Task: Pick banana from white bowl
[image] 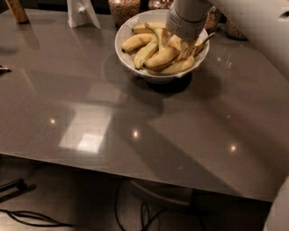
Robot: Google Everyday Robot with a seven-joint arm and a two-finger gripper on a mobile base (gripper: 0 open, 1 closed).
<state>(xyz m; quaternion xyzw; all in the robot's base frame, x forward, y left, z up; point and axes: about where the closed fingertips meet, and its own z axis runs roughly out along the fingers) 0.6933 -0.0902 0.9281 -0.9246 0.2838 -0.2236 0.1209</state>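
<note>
The pincer is hanging down into the bowl, right over the banana; whether it's gripping, I cannot tell.

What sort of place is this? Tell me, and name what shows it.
Probably a kitchen or office pantry: a glossy grey table, a white bowl of bananas, and jars of grain behind it. The claw hangs over the bowl's right side.

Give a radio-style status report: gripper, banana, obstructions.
Gripper low inside wide glossy white bowl. Thick curved yellow banana lies in bowl, not lifted. Slimmer yellow bananas crowd it.
</note>
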